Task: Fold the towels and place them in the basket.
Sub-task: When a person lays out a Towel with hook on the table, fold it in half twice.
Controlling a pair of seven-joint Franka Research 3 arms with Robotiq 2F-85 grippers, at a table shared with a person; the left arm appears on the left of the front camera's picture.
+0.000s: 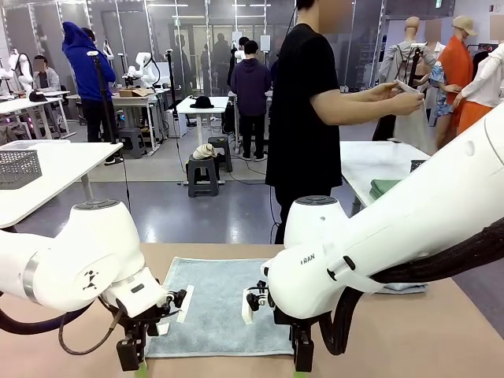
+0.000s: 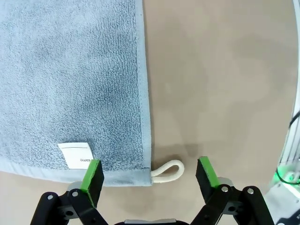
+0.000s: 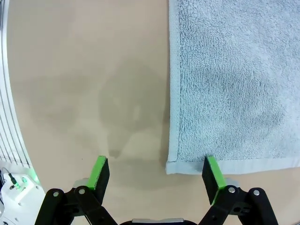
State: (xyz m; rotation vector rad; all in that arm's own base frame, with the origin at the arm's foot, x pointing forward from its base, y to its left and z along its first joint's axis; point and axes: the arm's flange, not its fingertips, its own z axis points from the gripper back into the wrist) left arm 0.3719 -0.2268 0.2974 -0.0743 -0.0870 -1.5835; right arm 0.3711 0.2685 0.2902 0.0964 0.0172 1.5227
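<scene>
On the tan table, near side: one light blue-grey towel lies flat and unfolded between the two arms, its long sides running far to near.
Table: tan surface, bare around the flat towel.
Left gripper: the left gripper hangs over the towel's near left corner, jaws spread wide and holding nothing.
Left wrist view: one green pad sits above the towel's hem beside the white label; the other pad is above bare table. The white corner loop lies between the two pads. Whether a pad touches the cloth, I cannot tell.
Right gripper: the right gripper hangs over the near right corner, jaws also spread wide and empty.
Right wrist view: one green pad is at the towel's near hem, just inside the corner; the other is above bare table.
Second towel: a second towel of the same blue-grey lies on the table's right side, mostly hidden behind the right arm.
Person: a person in a black shirt stands at the far side, turned to the right, both hands raised on a pale cloth.
Behind, right: a green cloth rests on a white table.
Behind, far left: a grey mesh crate sits on another white table.
</scene>
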